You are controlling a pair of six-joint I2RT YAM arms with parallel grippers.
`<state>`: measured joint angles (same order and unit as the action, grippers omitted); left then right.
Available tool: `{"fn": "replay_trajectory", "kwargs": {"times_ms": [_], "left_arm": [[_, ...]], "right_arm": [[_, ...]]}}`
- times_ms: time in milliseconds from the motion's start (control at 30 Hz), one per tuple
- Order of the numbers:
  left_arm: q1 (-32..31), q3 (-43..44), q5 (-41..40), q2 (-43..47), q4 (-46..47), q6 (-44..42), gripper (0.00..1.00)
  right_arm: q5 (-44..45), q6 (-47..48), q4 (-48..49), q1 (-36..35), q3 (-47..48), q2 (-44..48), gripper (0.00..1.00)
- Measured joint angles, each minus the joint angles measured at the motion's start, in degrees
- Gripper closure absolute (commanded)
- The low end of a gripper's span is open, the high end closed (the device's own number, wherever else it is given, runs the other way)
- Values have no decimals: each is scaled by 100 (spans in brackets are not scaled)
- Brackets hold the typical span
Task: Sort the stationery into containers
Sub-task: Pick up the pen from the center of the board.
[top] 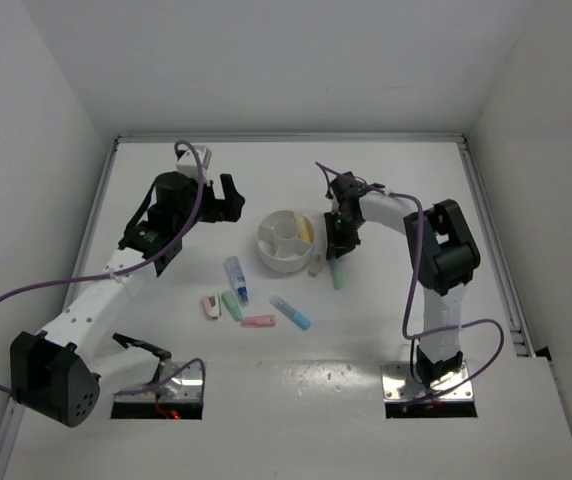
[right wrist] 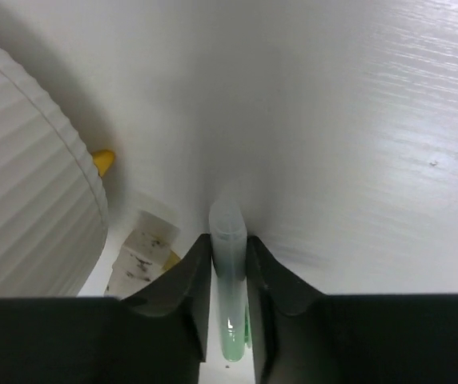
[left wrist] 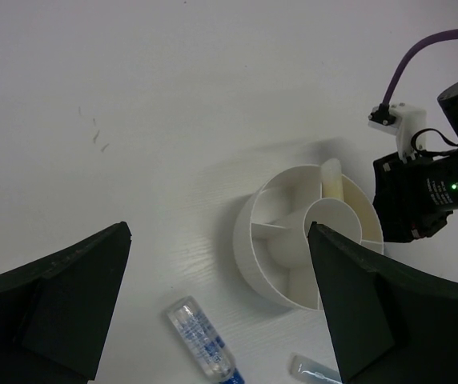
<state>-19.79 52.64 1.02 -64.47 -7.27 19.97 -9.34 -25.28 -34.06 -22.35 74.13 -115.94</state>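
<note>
A white worktop [top: 366, 330] fills the floor of a plain, white-walled box. Just above the middle of the top view sits the round white tub [top: 281, 262], with a centre cup and dividers. A yellow piece [top: 306, 228] leans in its right-hand compartment, one end showing above the rim.

The right hand [top: 337, 257] points down just right of the tub. In its wrist view the two fingers [right wrist: 182, 296] are drawn nearly together and press on either side of a green piece [right wrist: 227, 232], so the hand has hold of it. Whether that piece rests on the worktop or hangs just clear of it is hard to tell from here. A beige piece [right wrist: 142, 250] lies just left of the green one, close under the tub wall.

The left hand [top: 228, 198] hovers at the upper left of the tub. Its fingers are spread as wide as they go, with nothing between them. Its wrist view looks down on the tub from there.

The loose pieces lie below and left of the tub, in the middle of the top view. A white-blue piece [top: 236, 280] is nearest the tub. Lower down, running left to right, come a pink piece [top: 211, 305], a second green piece [top: 231, 304] just beside the white-blue one, a salmon piece [top: 258, 321] and a blue piece [top: 290, 312].
</note>
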Motion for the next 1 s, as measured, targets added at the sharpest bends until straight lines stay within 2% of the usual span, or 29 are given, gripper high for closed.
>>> {"fn": "replay_trajectory", "kwargs": {"times_ms": [100,367,500,567,800,900,1000], "left_arm": [[0,0,-2,0,0,0,0],[0,0,-15,37,0,0,0],[0,0,-22,50,0,0,0],[0,0,-24,50,0,0,0],[0,0,-24,52,0,0,0],[0,0,-24,52,0,0,0],[0,0,-24,52,0,0,0]], "right_arm": [[57,22,11,-39,-7,0,99],[120,9,240,22,-219,170,100],[651,422,621,76,-654,706,100],[612,686,820,133,-785,1156,100],[-245,1266,2315,208,-802,2769,100],[-960,1217,3077,219,-800,2848,100],[-1759,997,3773,234,-804,2428,100]]}}
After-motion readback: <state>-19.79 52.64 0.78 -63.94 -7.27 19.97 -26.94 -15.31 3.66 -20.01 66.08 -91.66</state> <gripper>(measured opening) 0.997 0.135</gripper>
